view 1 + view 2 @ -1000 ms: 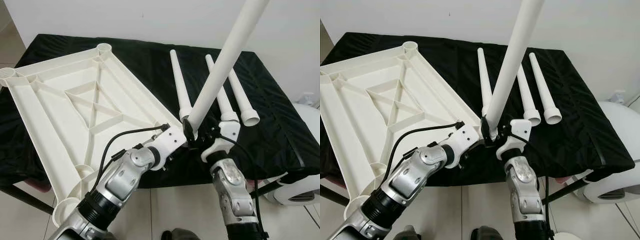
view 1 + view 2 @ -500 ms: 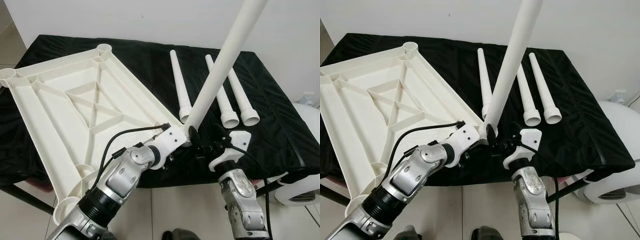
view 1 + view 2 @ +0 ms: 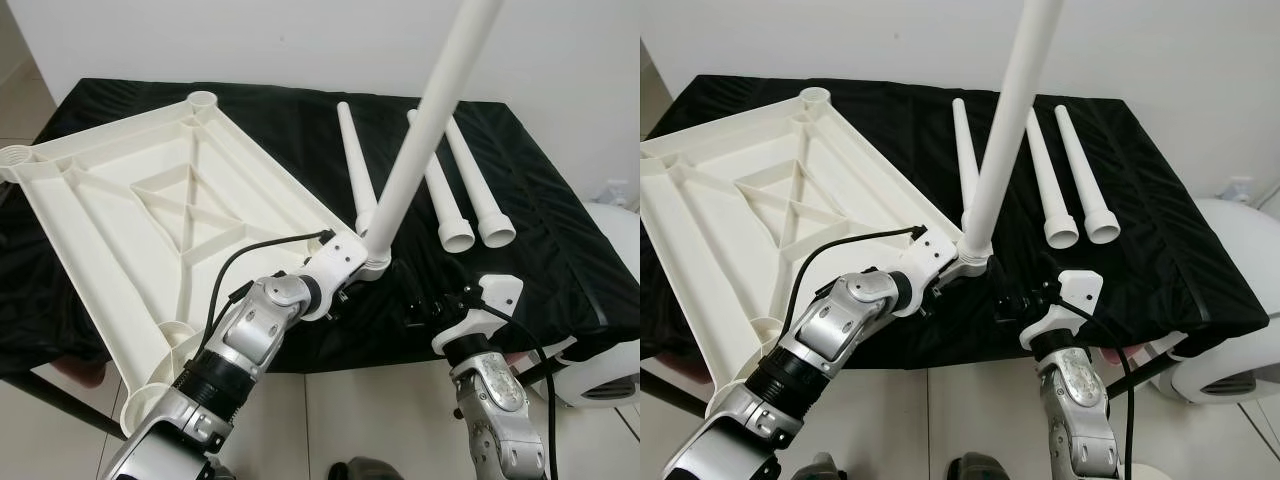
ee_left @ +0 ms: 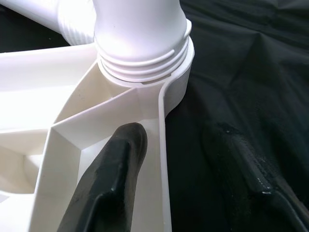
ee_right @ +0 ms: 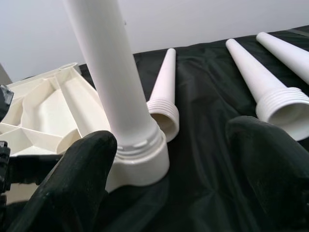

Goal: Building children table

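White plastic dominates the head views: the upturned tabletop (image 3: 150, 220) lies ribs-up on the black-draped desk (image 3: 560, 250), one leg (image 3: 425, 130) standing tilted in its near corner socket (image 3: 372, 263). Three loose legs (image 3: 470, 190) lie on the cloth beyond it. My left claw (image 3: 350, 275) sits at that socket; my right claw (image 3: 425, 308) hangs over the desk, close to the leg's base.

From my left wrist, one black finger (image 4: 113, 188) rests inside the tabletop's rim and the other on the cloth, spread apart astride the edge below the socket, several thread rings bare above the collar.

From my right wrist, both fingers (image 5: 72, 183) stand wide apart, gripping nothing, the planted leg between them and beyond.

Judging by those exposed threads, the leg is only partly screwed home; left unheld, it could lean and cross-thread or topple. The other sockets hold nothing.
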Robot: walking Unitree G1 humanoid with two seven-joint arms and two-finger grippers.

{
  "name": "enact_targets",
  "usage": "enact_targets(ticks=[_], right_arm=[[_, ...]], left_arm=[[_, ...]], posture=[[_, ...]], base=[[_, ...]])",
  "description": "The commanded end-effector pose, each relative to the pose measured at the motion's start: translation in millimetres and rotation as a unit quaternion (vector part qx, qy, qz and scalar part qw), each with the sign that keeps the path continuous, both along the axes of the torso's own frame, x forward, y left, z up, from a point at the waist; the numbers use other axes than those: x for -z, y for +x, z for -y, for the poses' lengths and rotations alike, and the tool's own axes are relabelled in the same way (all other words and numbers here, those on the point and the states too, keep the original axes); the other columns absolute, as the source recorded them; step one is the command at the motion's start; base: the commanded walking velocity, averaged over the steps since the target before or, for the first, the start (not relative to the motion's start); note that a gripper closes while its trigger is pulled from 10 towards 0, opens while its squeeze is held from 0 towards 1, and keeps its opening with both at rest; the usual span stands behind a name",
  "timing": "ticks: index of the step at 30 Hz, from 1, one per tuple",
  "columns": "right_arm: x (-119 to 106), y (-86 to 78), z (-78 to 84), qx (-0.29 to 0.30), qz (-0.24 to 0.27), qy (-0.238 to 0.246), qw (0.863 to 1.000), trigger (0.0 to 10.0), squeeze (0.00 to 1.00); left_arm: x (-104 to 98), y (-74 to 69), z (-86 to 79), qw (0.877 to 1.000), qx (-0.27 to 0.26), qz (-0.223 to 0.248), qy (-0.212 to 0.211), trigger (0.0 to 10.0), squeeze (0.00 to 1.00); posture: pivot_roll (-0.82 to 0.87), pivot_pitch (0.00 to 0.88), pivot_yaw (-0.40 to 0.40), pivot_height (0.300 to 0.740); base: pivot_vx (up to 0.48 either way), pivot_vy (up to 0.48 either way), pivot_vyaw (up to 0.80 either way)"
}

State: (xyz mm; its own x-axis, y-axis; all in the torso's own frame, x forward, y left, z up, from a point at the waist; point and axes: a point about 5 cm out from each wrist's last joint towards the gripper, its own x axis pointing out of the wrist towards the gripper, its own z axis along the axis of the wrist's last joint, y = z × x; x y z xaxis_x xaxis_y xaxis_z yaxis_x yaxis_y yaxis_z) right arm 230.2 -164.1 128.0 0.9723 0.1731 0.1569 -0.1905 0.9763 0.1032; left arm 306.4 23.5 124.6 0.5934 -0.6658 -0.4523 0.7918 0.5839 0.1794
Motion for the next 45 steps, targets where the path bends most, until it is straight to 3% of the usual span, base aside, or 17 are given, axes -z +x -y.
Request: enact_targets(ticks=[1,17,27,32,42,45], right_arm=[[0,0.1,5.7,0.005,-0.001,-0.007,1.0,10.0,0.0],[-1,7.6,15.6,0.012,0.001,-0.022,1.0,10.0,0.0],[-2,11.9,16.4,0.013,0.004,-0.018,1.0,10.0,0.0],[-1,13.8,22.3,0.018,0.004,-0.025,1.0,10.0,0.0],[-2,19.5,22.7,0.01,0.007,-0.03,0.999,10.0,0.0],[-7,31.0,27.3,0.023,0.01,-0.04,0.999,10.0,0.0]], left_arm=[[18,8.2,-21.4,0.994,-0.092,0.008,0.05,10.0,0.0],[31,3.5,-44.1,0.995,-0.061,0.002,0.084,10.0,0.0],[35,14.1,-72.3,0.99,-0.097,0.002,0.104,10.0,0.0],[36,22.7,-95.0,0.983,-0.131,0.011,0.128,10.0,0.0],[32,27.9,-105.5,0.981,-0.14,0.017,0.13,10.0,0.0],[21,27.0,-99.2,0.987,-0.121,0.023,0.105,10.0,0.0]], posture=[[-0.06,0.045,-0.047,0.74],[-0.05,0.043,-0.047,0.74],[-0.05,0.036,-0.047,0.74],[-0.05,0.032,-0.047,0.74],[-0.04,0.031,-0.046,0.74],[-0.04,0.039,-0.045,0.74]], base=[[0.0,0.0,0.0],[0.0,0.0,0.0],[0.0,0.0,0.0],[0.0,0.0,0.0],[0.0,0.0,0.0],[0.0,0.0,0.0]])
